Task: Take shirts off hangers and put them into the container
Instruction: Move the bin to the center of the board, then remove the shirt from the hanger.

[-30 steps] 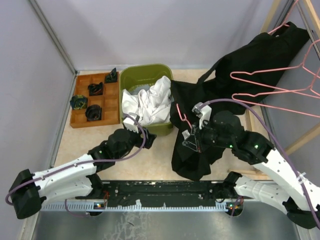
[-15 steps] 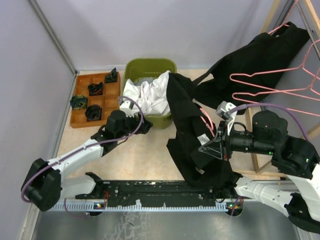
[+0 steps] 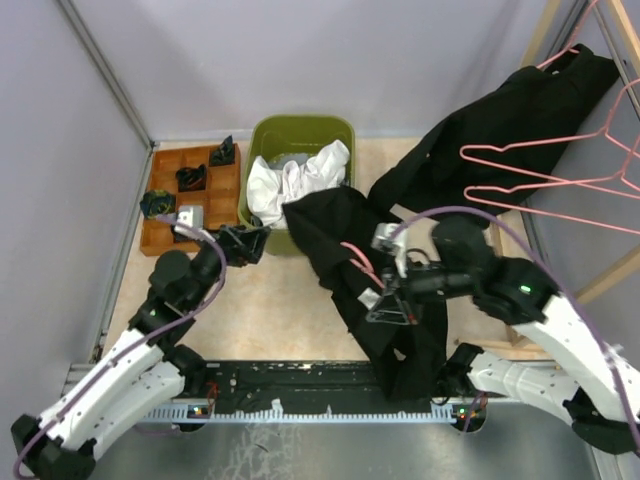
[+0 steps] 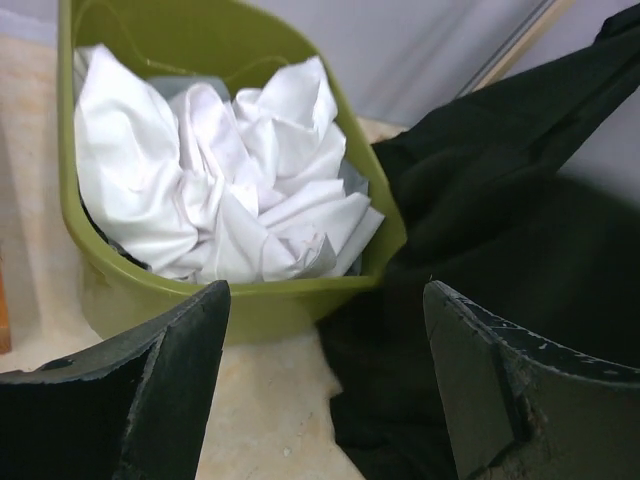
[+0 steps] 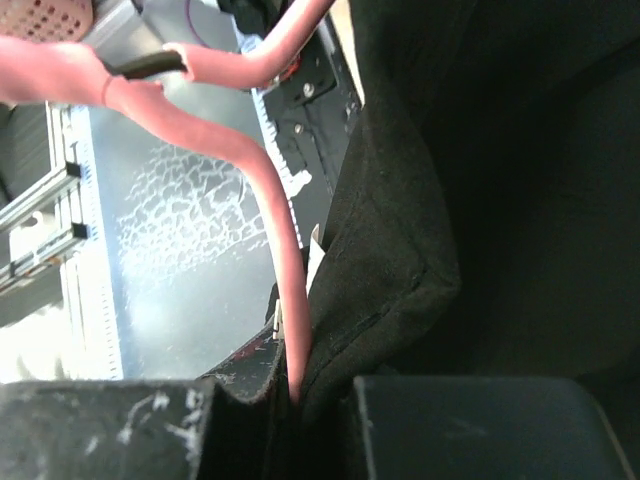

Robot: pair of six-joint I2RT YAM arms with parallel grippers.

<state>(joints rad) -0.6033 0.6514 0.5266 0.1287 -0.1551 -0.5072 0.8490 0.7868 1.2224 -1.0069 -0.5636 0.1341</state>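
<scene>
Nearest me, my right gripper (image 3: 388, 300) is clamped tight on a pink hanger (image 3: 357, 258). The wrist view shows the wire running down between the two fingers with black cloth pinched in alongside it. A black shirt (image 3: 335, 230) is on that hanger. Most of it drapes down toward the near edge of the table, and its far left edge lies over the near right corner of the green tub (image 3: 300, 125).

A little farther out on the left, my left gripper (image 3: 250, 243) hovers just near of the tub, facing it, jaws spread wide with nothing between them.

The tub holds a crumpled white shirt (image 3: 300, 180) with a bit of grey cloth (image 4: 352, 185) showing under it. Just left of the tub is a wooden tray (image 3: 222, 205) with small dark objects in some compartments.

At the far right, another black shirt (image 3: 520, 105) hangs on the wooden rack (image 3: 545, 35), with bare pink hangers (image 3: 560, 180) just near of it.
</scene>
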